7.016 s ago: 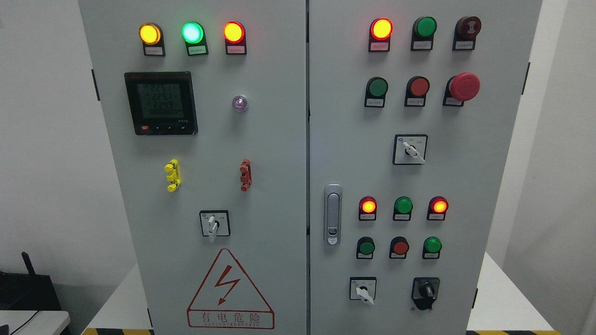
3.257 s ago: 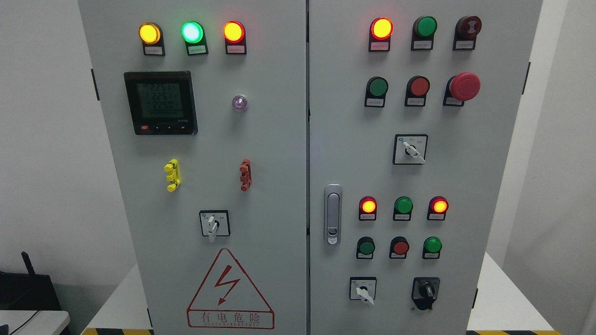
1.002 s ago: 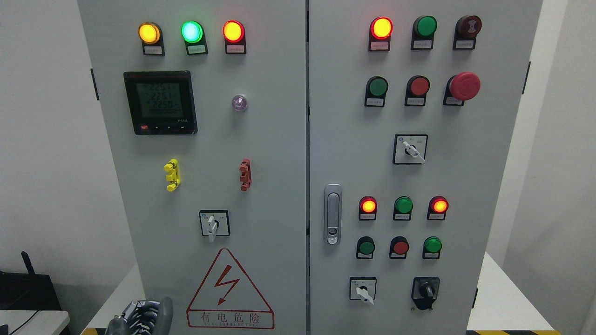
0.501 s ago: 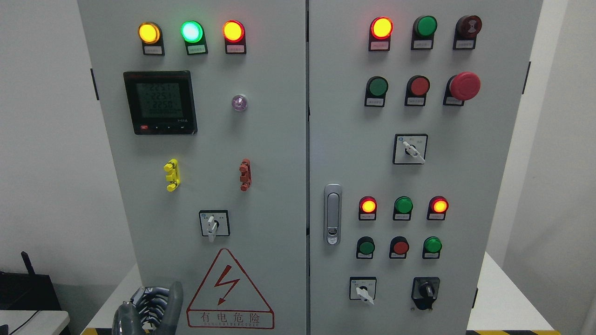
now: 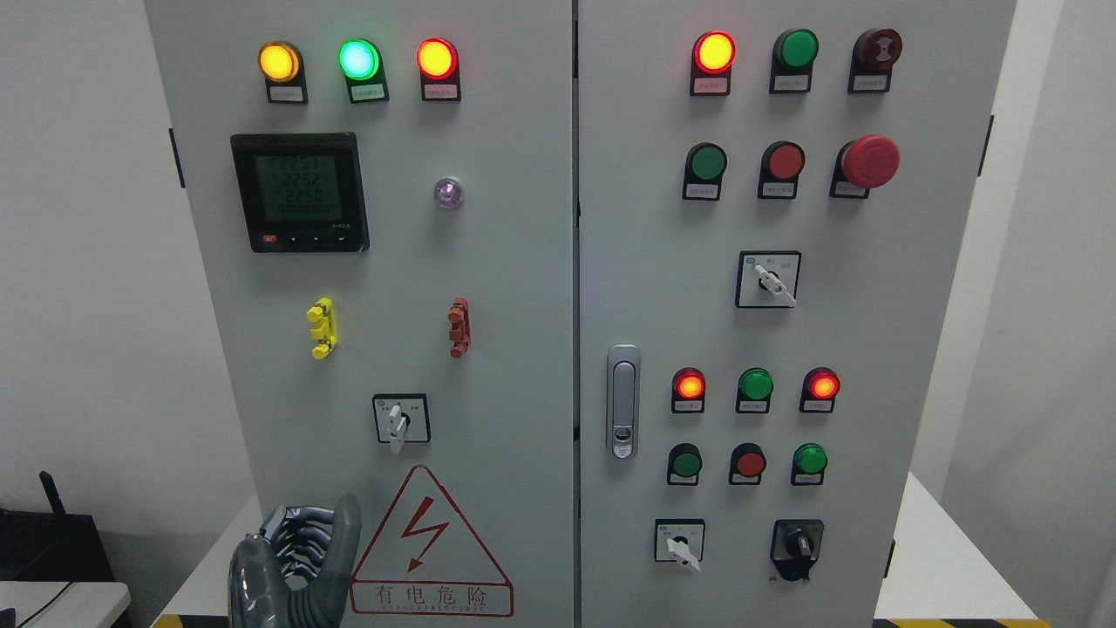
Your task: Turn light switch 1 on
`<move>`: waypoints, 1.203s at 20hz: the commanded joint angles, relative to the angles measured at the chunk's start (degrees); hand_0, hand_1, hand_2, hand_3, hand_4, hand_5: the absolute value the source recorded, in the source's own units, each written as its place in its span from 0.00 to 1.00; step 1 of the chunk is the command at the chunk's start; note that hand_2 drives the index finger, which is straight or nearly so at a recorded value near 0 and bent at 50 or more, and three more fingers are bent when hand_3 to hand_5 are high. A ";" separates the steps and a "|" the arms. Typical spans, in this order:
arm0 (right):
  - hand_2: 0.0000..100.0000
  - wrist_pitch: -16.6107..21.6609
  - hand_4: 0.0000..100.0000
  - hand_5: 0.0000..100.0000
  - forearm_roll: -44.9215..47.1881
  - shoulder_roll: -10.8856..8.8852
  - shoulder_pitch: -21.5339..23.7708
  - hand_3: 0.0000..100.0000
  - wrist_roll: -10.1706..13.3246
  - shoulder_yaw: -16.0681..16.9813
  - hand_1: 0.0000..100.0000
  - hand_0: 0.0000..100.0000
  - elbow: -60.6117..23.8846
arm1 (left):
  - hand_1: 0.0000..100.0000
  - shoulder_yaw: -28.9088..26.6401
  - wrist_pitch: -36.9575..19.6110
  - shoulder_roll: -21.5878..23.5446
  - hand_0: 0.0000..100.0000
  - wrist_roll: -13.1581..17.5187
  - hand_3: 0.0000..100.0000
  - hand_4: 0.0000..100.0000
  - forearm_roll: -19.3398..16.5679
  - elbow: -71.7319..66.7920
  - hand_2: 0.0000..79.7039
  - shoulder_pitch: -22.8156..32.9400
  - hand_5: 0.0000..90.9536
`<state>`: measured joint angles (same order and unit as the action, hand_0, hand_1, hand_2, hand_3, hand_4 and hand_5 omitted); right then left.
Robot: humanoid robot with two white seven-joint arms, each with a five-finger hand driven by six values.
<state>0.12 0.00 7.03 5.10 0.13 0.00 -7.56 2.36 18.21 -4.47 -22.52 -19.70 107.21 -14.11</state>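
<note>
The robot's grey left hand [image 5: 292, 563], fingers loosely curled and holding nothing, hovers at the lower left of the pale grey electrical cabinet [image 5: 488, 262], beside the red-bordered triangular warning sign [image 5: 430, 545] and below the white-handled rotary switch [image 5: 400, 419].

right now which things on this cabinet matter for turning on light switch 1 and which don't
For the job:
left hand, rising at the lower left
selector switch above it, the likely target

Not needed:
digital meter
emergency stop button
door handle
warning sign
</note>
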 commanded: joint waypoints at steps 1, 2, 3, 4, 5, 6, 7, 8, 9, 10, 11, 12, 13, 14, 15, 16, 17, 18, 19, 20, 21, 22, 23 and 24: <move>0.00 -0.04 0.00 0.00 1.49 0.00 0.00 0.00 -0.05 -1.14 0.39 0.12 0.00 | 0.34 2.48 1.39 -0.98 0.10 -0.77 0.80 0.83 0.02 -0.07 0.67 -1.80 0.87; 0.00 -0.04 0.00 0.00 1.49 0.00 0.00 0.00 -0.05 -1.14 0.39 0.12 0.00 | 0.34 2.48 1.65 -0.98 0.10 -0.86 0.80 0.83 0.02 -0.07 0.67 -1.89 0.87; 0.00 -0.04 0.00 0.00 1.49 0.00 0.00 0.00 -0.05 -1.14 0.39 0.12 0.00 | 0.35 2.48 1.83 -0.98 0.10 -0.94 0.80 0.83 0.02 -0.16 0.67 -2.15 0.87; 0.00 -0.04 0.00 0.00 1.49 0.00 0.00 0.00 -0.05 -1.14 0.39 0.12 0.00 | 0.36 2.57 2.35 -0.98 0.10 -1.12 0.81 0.83 0.02 -0.16 0.67 -2.50 0.87; 0.00 -0.04 0.00 0.00 1.49 0.00 0.00 0.00 -0.05 -1.14 0.39 0.12 0.00 | 0.37 2.57 3.05 -1.07 0.10 -1.12 0.80 0.83 0.02 -0.16 0.67 -2.59 0.87; 0.00 -0.04 0.00 0.00 1.49 0.00 0.00 0.00 -0.05 -1.14 0.39 0.12 0.00 | 0.39 2.57 3.41 -1.07 0.10 -1.12 0.80 0.83 0.02 -0.07 0.67 -2.77 0.87; 0.00 -0.04 0.00 0.00 1.49 0.00 0.00 0.00 -0.05 -1.14 0.39 0.12 0.00 | 0.41 2.57 3.59 -1.07 0.10 -1.12 0.80 0.83 0.02 -0.16 0.67 -3.12 0.87; 0.00 -0.04 0.00 0.00 1.49 0.00 0.00 0.00 -0.05 -1.14 0.39 0.12 0.00 | 0.42 2.57 3.67 -1.24 0.09 -1.12 0.80 0.83 0.02 -0.16 0.67 -3.47 0.87; 0.00 -0.04 0.00 0.00 1.49 0.00 0.00 0.00 -0.05 -1.14 0.39 0.12 0.00 | 0.43 2.57 3.94 -1.25 0.09 -1.12 0.80 0.83 0.02 -0.16 0.67 -3.73 0.87; 0.00 -0.04 0.00 0.00 1.49 0.00 0.00 0.00 -0.05 -1.14 0.39 0.12 0.00 | 0.44 2.57 4.29 -1.33 0.08 -1.12 0.80 0.83 0.02 -0.16 0.67 -4.08 0.87; 0.00 -0.04 0.00 0.00 1.49 0.00 0.00 0.00 -0.05 -1.14 0.39 0.12 0.00 | 0.45 2.57 4.55 -1.33 0.08 -1.12 0.80 0.83 0.02 -0.24 0.67 -4.43 0.87; 0.00 -0.04 0.00 0.00 1.49 0.00 0.00 0.00 -0.05 -1.14 0.39 0.12 0.00 | 0.45 2.57 4.81 -1.33 0.08 -1.12 0.80 0.83 0.02 -0.25 0.67 -4.87 0.87; 0.00 -0.04 0.00 0.00 1.49 0.00 0.00 0.00 -0.05 -1.14 0.39 0.12 0.00 | 0.45 2.57 4.99 -1.33 0.08 -1.12 0.80 0.83 0.10 -0.51 0.67 -5.05 0.87; 0.00 -0.04 0.00 0.00 1.49 0.00 0.00 0.00 -0.05 -1.14 0.39 0.12 0.00 | 0.45 2.57 5.17 -1.33 0.08 -1.12 0.80 0.83 0.10 -0.60 0.67 -5.05 0.87; 0.00 -0.04 0.00 0.00 1.49 0.00 0.00 0.00 -0.05 -1.14 0.39 0.12 0.00 | 0.45 2.57 5.26 -1.33 0.08 -1.12 0.80 0.83 0.02 -0.68 0.67 -5.05 0.88; 0.00 -0.04 0.00 0.00 1.49 0.00 0.00 0.00 -0.05 -1.14 0.39 0.12 0.00 | 0.45 2.57 5.43 -1.33 0.08 -1.12 0.80 0.83 0.10 -0.69 0.67 -5.14 0.88; 0.00 -0.04 0.00 0.00 1.49 0.00 0.00 0.00 -0.05 -1.14 0.39 0.12 0.00 | 0.45 2.57 5.43 -1.33 0.08 -1.12 0.80 0.83 0.19 -0.77 0.66 -5.40 0.88; 0.00 -0.04 0.00 0.00 1.49 0.00 0.00 0.00 -0.05 -1.14 0.39 0.12 0.00 | 0.45 2.57 5.43 -1.33 0.08 -1.12 0.80 0.83 0.19 -0.77 0.66 -5.67 0.88; 0.00 -0.04 0.00 0.00 1.49 0.00 0.00 0.00 -0.05 -1.14 0.39 0.12 0.00 | 0.46 2.57 5.43 -1.33 0.08 -1.12 0.80 0.83 0.36 -0.77 0.66 -5.84 0.88; 0.00 -0.04 0.00 0.00 1.49 0.00 0.00 0.00 -0.05 -1.14 0.39 0.12 0.00 | 0.46 2.57 5.43 -1.33 0.07 -1.12 0.80 0.83 0.63 -0.86 0.66 -6.11 0.88; 0.00 -0.04 0.00 0.00 1.49 0.00 0.00 0.00 -0.05 -1.14 0.39 0.12 0.00 | 0.46 2.57 5.87 -1.42 0.07 -1.12 0.80 0.83 0.89 -1.04 0.66 -6.63 0.88; 0.00 -0.04 0.00 0.00 1.49 0.00 0.00 0.00 -0.05 -1.14 0.39 0.12 0.00 | 0.47 2.57 6.66 -1.42 0.05 -1.12 0.80 0.83 1.07 -1.38 0.66 -6.81 0.88; 0.00 -0.04 0.00 0.00 1.49 0.00 0.00 0.00 -0.05 -1.14 0.39 0.12 0.00 | 0.48 2.57 7.10 -1.51 0.05 -1.12 0.80 0.83 1.42 -1.48 0.66 -7.16 0.88; 0.00 -0.04 0.00 0.00 1.49 0.00 0.00 0.00 -0.05 -1.14 0.39 0.12 0.00 | 0.49 2.57 7.28 -1.51 0.04 -1.12 0.80 0.83 1.94 -1.48 0.66 -7.42 0.88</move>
<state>0.12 0.00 7.03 5.10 0.14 0.00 -7.56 4.62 24.67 -5.64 -23.63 -18.96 106.55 -20.05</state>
